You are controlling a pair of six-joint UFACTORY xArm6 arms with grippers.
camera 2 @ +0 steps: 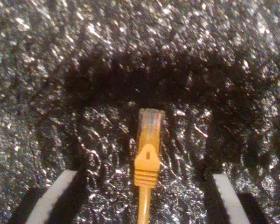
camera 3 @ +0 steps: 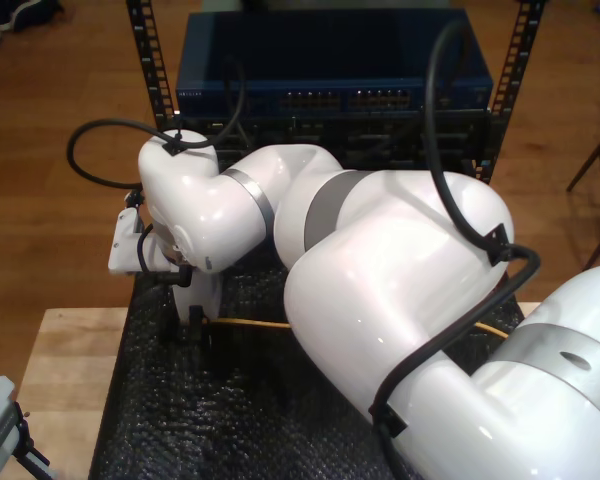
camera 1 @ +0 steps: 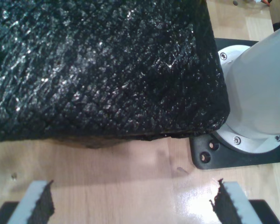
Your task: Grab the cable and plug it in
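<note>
Look at my second gripper first: its jaws stand wide apart, one finger on each side of the cable, and neither finger touches it. The cable lies flat on the black foam mat, with its clear plug pointing away from the gripper and its yellow boot centred between the fingers. You can see in the exterior view that this arm reaches across the mat towards the exterior view's left, wrist bent down so the gripper points at the mat, where the yellow cable runs out from under it.

My first gripper also has its jaws spread wide, with nothing between them. It hangs over the bare wooden bench, just beside the edge of the mat and near a white arm base on its black plate.

Behind the mat you see a blue network switch in a rack.
</note>
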